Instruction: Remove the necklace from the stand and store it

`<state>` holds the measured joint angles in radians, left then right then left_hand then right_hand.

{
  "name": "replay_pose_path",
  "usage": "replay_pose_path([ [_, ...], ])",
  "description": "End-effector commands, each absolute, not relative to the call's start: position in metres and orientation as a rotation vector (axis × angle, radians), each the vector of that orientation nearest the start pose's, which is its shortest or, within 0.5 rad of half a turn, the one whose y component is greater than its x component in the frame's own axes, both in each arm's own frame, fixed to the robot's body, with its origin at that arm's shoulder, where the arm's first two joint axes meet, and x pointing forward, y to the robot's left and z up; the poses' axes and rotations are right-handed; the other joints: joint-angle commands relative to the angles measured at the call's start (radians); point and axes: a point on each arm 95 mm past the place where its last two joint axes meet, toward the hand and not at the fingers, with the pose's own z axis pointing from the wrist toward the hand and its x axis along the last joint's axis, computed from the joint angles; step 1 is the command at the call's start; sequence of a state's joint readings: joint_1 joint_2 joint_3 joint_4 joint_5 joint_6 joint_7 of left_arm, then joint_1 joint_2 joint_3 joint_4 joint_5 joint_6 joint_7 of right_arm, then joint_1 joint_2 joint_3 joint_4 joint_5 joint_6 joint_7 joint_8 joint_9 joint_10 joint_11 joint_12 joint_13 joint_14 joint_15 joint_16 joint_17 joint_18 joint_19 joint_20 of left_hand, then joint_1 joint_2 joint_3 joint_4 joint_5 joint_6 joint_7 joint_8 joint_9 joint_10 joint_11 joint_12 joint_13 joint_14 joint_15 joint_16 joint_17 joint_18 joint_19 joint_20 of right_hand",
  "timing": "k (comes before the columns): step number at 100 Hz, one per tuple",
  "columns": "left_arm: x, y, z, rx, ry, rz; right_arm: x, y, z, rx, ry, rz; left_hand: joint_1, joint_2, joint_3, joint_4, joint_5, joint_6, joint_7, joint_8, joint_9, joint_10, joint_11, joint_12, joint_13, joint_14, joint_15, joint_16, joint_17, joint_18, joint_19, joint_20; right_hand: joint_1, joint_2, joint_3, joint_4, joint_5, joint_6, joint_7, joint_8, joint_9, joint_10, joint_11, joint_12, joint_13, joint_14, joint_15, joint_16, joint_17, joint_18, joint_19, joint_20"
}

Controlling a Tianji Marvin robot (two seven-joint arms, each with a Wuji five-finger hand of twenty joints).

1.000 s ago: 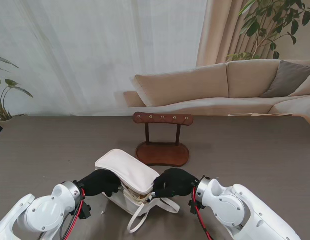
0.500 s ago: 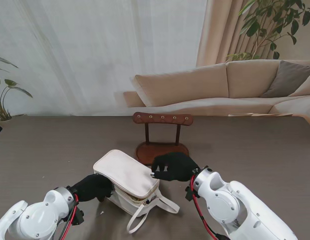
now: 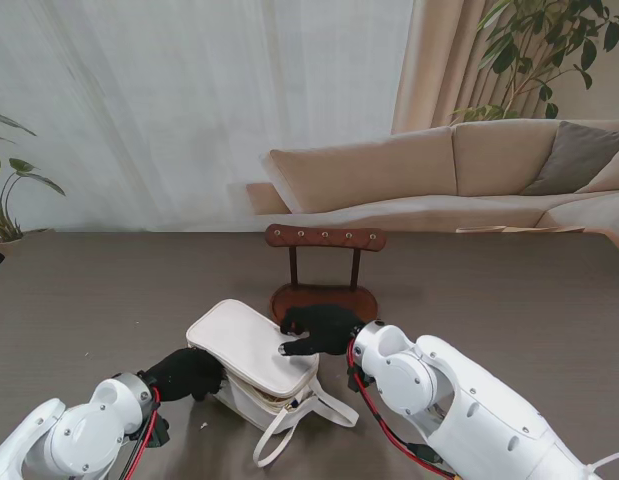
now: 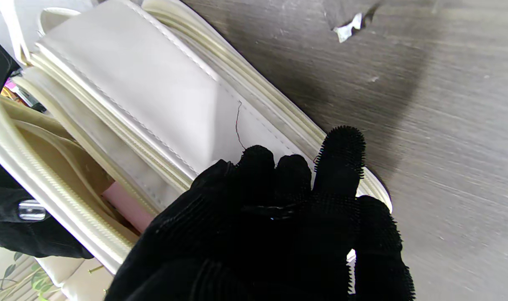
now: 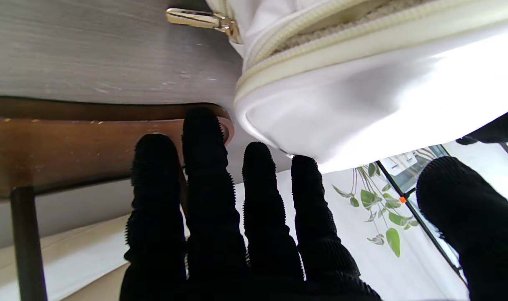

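Note:
The wooden necklace stand is upright at mid table, and I see no necklace on its bar. Just nearer to me lies the white bag with its flap down over the opening. My right hand is open, fingers spread, over the flap's far right edge beside the stand's base. My left hand rests against the bag's left end. Its fingers lie together on the bag's rim without clasping it. A pink thing shows inside the bag.
The bag's strap loops onto the table toward me, and a gold clasp lies beside the zipper. A small white scrap sits left of the strap. A sofa and plants stand beyond the table's far edge.
My right hand left the bag's near right opening and moved away from me and leftward onto the flap. The flap has dropped lower. My left hand moved a little lower, still against the bag's left end.

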<state>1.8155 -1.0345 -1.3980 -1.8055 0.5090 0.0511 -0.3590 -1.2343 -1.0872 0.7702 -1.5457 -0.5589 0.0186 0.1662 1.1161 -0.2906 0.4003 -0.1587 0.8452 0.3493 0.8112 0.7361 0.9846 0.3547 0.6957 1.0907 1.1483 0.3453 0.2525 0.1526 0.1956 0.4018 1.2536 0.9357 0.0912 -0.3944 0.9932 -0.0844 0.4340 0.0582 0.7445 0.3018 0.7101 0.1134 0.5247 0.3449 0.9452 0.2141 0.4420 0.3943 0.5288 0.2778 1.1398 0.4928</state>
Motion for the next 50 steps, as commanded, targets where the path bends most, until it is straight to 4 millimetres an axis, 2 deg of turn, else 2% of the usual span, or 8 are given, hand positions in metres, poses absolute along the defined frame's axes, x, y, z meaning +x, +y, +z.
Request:
replay_pose_path([
  [1, 0.337, 0.034, -0.344, -1.944, 1.54, -1.502, 0.408, 0.131, -0.323, 1.409, 1.897, 1.742, 0.017, -0.002, 0.012, 0.021, 0.012, -0.037, 0.044, 0.001, 0.016, -0.012, 0.007, -0.005, -0.002, -0.034, -0.013, -0.004, -0.017, -0.033, 0.044, -0.003, -0.018, 0.024, -0.027, 0.016, -0.018, -0.036, 0.013, -0.011, -0.024, 0.009, 0.021, -0.011, -0.006, 0.013, 0.0, -0.01, -0.066, 0.027, -0.011, 0.026],
  [23, 0.351, 0.034, -0.346, -1.912, 1.524, -1.491, 0.394, 0.132, -0.333, 1.465, 1.916, 1.81, 0.016, -0.003, 0.013, 0.021, 0.012, -0.038, 0.045, 0.0, 0.017, -0.012, 0.009, -0.005, 0.0, -0.036, -0.012, -0.003, -0.016, -0.031, 0.045, -0.005, -0.008, 0.015, 0.008, 0.018, 0.03, -0.05, 0.031, -0.009, 0.002, -0.002, 0.045, -0.004, 0.015, 0.007, 0.017, -0.01, -0.053, 0.021, -0.003, 0.03],
  [50, 0.379, 0.028, -0.346, -1.887, 1.52, -1.512, 0.383, 0.135, -0.341, 1.509, 1.9, 1.892, 0.012, -0.004, 0.015, 0.019, 0.012, -0.042, 0.048, -0.001, 0.018, -0.016, 0.011, -0.006, 0.0, -0.039, -0.011, -0.003, -0.014, -0.031, 0.046, -0.008, 0.004, 0.002, 0.047, 0.016, 0.063, -0.06, 0.044, -0.005, 0.024, -0.011, 0.058, 0.005, 0.036, -0.001, 0.031, -0.008, -0.042, 0.012, 0.005, 0.029],
])
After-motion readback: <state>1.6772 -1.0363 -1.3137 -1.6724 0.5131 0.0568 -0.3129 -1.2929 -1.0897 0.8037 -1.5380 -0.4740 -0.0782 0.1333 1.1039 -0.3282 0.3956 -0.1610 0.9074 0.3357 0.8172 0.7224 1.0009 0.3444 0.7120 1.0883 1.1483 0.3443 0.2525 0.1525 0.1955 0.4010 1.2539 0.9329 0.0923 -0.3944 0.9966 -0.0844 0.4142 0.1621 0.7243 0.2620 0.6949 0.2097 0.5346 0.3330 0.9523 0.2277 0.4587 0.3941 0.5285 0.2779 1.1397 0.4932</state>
